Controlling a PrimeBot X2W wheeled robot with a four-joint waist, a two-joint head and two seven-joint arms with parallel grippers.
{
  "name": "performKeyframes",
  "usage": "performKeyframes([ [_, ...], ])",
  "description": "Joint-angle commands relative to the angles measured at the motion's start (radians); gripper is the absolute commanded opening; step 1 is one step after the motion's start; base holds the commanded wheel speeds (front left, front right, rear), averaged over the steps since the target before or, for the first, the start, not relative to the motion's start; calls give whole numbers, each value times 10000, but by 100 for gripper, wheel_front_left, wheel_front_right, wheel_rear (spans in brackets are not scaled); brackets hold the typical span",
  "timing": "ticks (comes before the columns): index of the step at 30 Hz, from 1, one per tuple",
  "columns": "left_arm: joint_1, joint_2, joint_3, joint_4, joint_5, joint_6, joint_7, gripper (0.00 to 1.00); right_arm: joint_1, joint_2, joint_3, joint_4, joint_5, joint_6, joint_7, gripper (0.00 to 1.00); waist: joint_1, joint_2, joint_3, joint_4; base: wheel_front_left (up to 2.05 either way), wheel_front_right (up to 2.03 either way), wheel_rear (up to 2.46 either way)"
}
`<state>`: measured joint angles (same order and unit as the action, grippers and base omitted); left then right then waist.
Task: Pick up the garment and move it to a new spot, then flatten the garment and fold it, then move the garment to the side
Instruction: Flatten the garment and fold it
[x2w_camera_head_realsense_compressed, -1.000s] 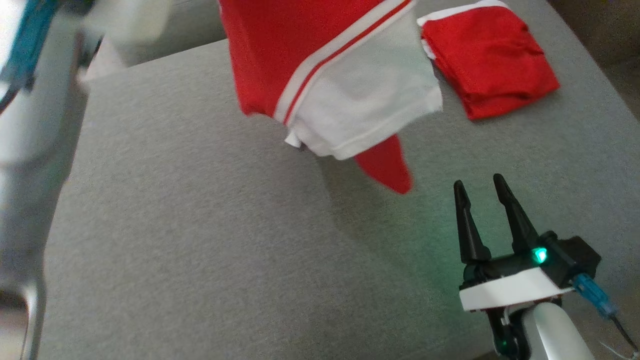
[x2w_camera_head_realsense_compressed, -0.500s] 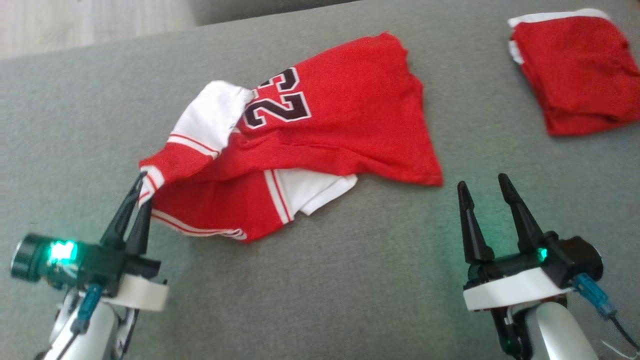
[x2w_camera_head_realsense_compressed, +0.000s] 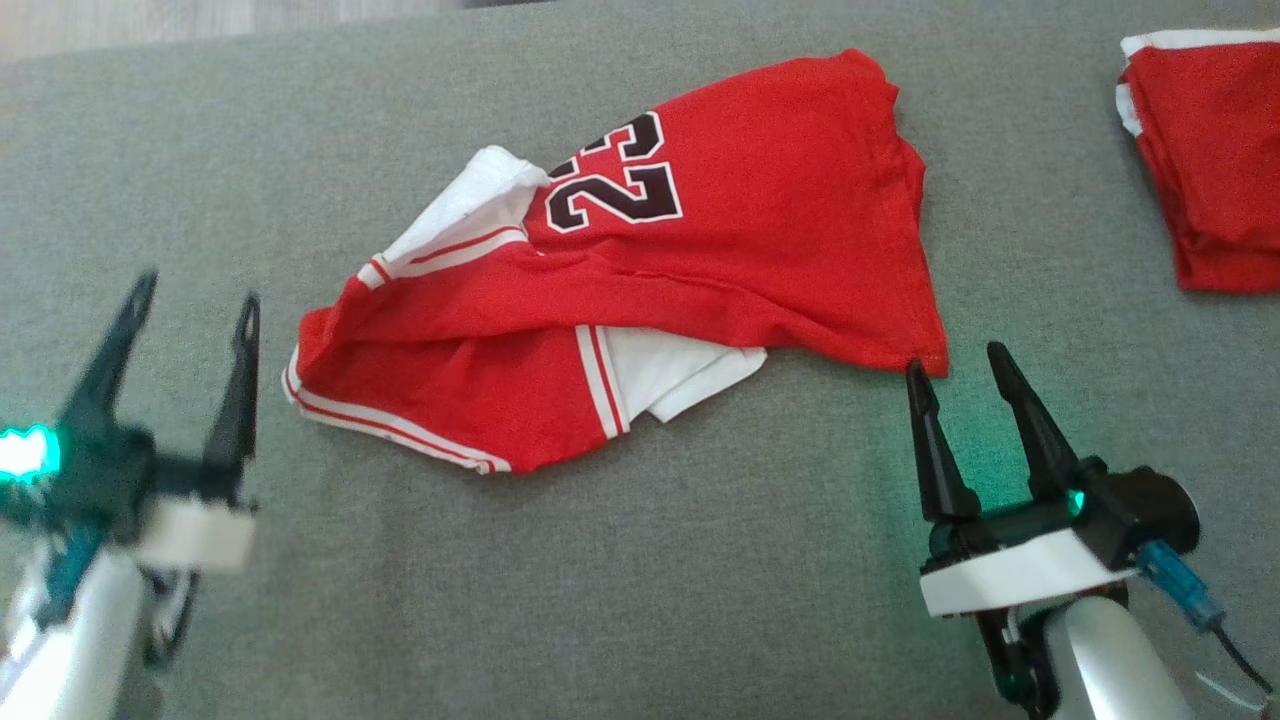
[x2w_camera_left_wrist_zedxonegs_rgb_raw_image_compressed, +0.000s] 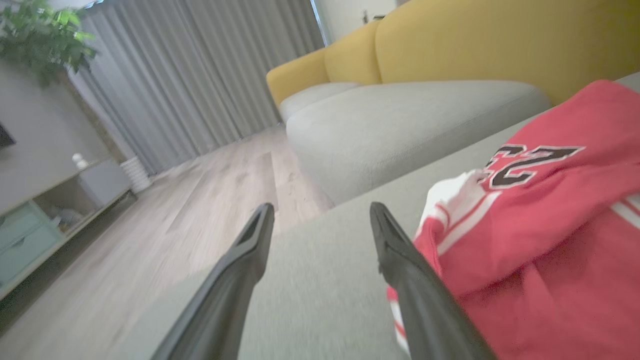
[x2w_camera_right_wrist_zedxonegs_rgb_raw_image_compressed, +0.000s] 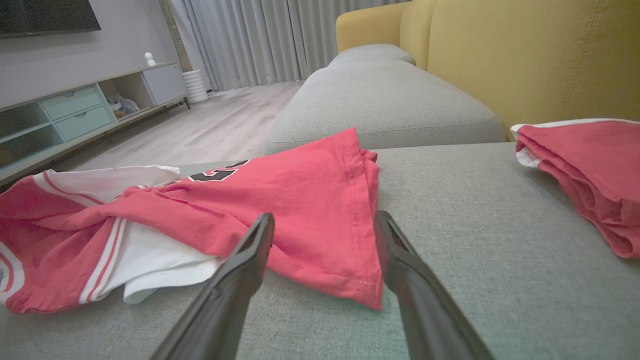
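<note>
Toward the seat cushion's (x2w_camera_head_realsense_compressed: 640, 600) left edge, the left gripper (x2w_camera_head_realsense_compressed: 200, 288) is showing smeared, and its forearm is running off the head view's bottom-left corner. The jersey (x2w_camera_head_realsense_compressed: 760, 220) is lying crumpled, its red body covering most of a white panel (x2w_camera_head_realsense_compressed: 680, 375). In the right wrist view a fold is hiding most of the number (x2w_camera_right_wrist_zedxonegs_rgb_raw_image_compressed: 220, 173). Toward the cushion's right edge, the picture's border is cutting the folded red garment (x2w_camera_head_realsense_compressed: 1215, 170).

1. A grey upholstered seat (x2w_camera_head_realsense_compressed: 640, 580) carries everything.
2. A crumpled red-and-white jersey (x2w_camera_head_realsense_compressed: 760, 220) lies on it. Its striped hem is just to the right of the left gripper (x2w_camera_head_realsense_compressed: 197, 290), and its red corner is just beside the right gripper (x2w_camera_head_realsense_compressed: 955, 360).
3. A folded red garment (x2w_camera_head_realsense_compressed: 1215, 160) lies well beyond the right gripper and further right.
</note>
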<state>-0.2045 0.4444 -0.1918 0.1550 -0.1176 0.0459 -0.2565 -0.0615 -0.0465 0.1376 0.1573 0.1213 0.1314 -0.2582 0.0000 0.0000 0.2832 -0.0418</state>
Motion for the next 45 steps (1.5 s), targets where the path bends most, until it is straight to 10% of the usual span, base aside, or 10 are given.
performKeyframes([
  [1, -1050, 572, 336, -421, 40, -260, 160, 100, -328, -37, 266, -294, -84, -7, -36, 100, 0, 0, 98, -42, 0, 0, 0],
  [8, -3927, 1280, -1541, -674, 420, -1665, 2728, 100, -640, -37, 454, -299, -46, -7, -36, 100, 0, 0, 606, -456, 0, 0, 0],
  [21, -7464, 2410, -6391, -182, -1865, -1764, 6851, 100, -917, -37, 623, -323, 273, -7, -36, 100, 0, 0, 1197, -1355, 0, 0, 0],
  [45, -9474, 3219, -8411, 360, -2689, -1765, 8158, 97, -1323, -37, 760, -344, 577, -7, -36, 100, 0, 0, 1773, -1739, 0, 0, 0],
])
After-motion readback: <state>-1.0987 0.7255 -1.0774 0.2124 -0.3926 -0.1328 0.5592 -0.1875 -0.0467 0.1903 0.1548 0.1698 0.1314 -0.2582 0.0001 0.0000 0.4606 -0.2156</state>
